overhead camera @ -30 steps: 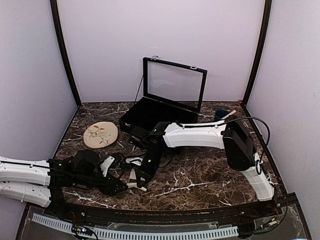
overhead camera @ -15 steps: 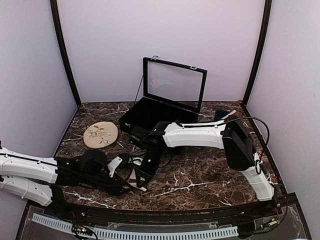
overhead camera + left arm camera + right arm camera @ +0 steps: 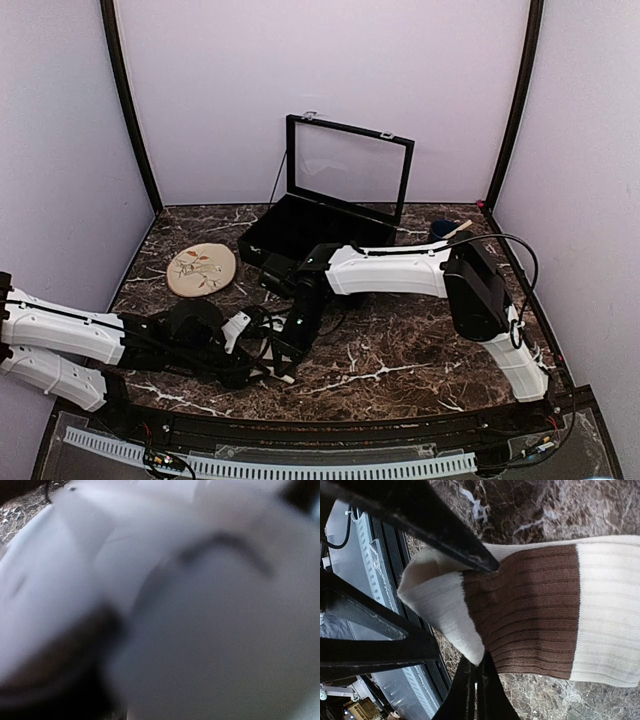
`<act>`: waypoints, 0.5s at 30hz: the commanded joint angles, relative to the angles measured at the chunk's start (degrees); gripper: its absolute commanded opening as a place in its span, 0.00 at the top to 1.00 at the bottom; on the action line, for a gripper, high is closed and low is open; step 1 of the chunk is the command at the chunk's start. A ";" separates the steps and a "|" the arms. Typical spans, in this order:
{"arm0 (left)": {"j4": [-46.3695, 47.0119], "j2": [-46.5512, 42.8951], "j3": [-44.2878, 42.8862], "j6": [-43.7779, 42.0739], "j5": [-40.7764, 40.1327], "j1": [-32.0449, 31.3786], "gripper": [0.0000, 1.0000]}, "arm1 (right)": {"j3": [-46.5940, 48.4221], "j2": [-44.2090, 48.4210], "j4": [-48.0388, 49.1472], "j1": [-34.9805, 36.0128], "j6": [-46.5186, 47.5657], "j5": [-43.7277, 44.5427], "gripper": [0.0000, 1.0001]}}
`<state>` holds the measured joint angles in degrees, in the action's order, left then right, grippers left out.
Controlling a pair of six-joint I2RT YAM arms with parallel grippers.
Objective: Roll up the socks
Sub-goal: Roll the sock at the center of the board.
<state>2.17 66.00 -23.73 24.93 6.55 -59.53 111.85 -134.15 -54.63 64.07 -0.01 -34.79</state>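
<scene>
A cream sock (image 3: pixel 535 610) with a wide brown band lies on the marble table (image 3: pixel 580 700). In the top view only a pale bit of this sock (image 3: pixel 272 358) shows, under both grippers near the front edge. My right gripper (image 3: pixel 482 657) is shut, pinching the sock's near edge where cream meets brown. My left gripper (image 3: pixel 255 362) comes in from the left. Its two black fingers (image 3: pixel 435 535) stand apart on either side of the sock's upturned cream end, the upper one touching it. The left wrist view is a pale blur.
A round beige plate (image 3: pixel 201 269) with a leaf pattern lies at the left. A black case (image 3: pixel 300 228) with its glass lid (image 3: pixel 350 170) raised stands at the back. A small dark object (image 3: pixel 445 230) sits at the back right. The black front rail (image 3: pixel 300 425) runs just below the grippers.
My left arm has slid right, up to the sock's end, and its jaws have narrowed a little. The right arm and its grip have not moved.
</scene>
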 commanded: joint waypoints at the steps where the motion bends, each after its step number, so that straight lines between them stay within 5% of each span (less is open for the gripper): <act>1: 1.28 1.44 -1.52 -1.02 0.51 -0.33 0.56 | 0.91 -0.50 -0.19 -0.38 0.71 -1.43 1.00; 15: 2.79 3.50 -0.37 -0.42 1.89 -0.50 0.79 | 0.47 -0.50 -0.21 -0.40 0.80 -2.13 1.00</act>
<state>4.62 68.49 -24.16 24.62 7.09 -59.72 111.85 -134.39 -55.79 63.96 -0.03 -35.16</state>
